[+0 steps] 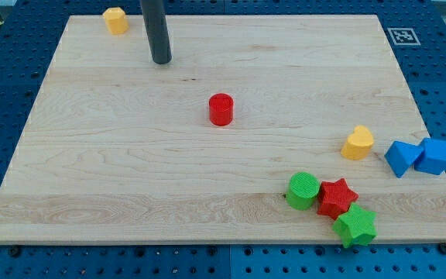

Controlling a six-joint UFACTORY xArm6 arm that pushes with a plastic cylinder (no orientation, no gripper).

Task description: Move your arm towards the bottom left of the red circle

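Note:
The red circle [221, 109], a short red cylinder, stands near the middle of the wooden board [114, 170]. My tip [161, 60] is the lower end of a dark rod that comes down from the view's top. It rests on the board up and to the left of the red circle, well apart from it and touching no block.
A yellow block [115, 20] sits at the top left corner. At the right are a yellow block [358, 143] and two blue blocks [403, 157] [436, 155]. At the bottom right a green cylinder [303, 190], a red star [337, 198] and a green star [355, 225] cluster together.

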